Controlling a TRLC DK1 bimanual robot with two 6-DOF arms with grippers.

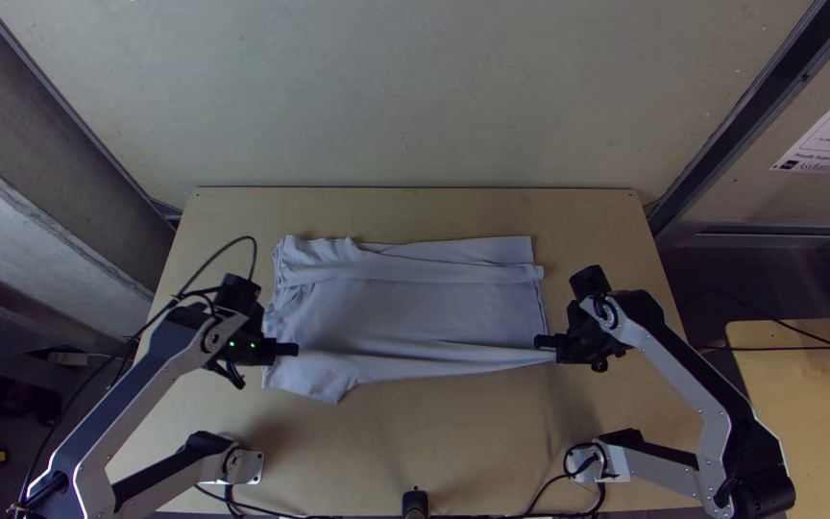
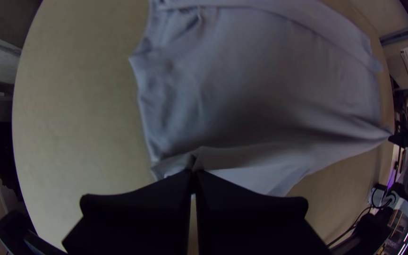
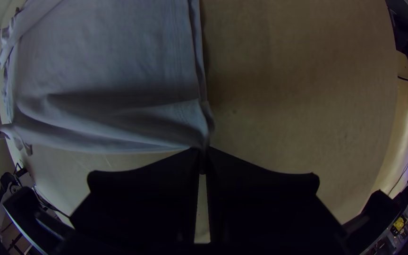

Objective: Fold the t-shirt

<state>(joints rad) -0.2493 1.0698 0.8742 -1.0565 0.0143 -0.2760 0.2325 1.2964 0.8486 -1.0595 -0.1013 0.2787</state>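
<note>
White-grey cloth t-shirt [image 1: 415, 312], mid-table, on light wooden tabletop [image 1: 473, 432]. Top view: far side with long lengthwise folded band; near side drawn in a line between grippers, loose flap spread below its left part. Left gripper, black, wide flat fingers [image 1: 296, 349]: at near left part of shirt. Left wrist view: tips closed together on small pinch of fabric, puckered there. Right gripper, same pattern [image 1: 538, 342]: at near right corner. Right wrist view: tips closed on gathered hem corner; stitched hem, layered side edge visible.
</note>
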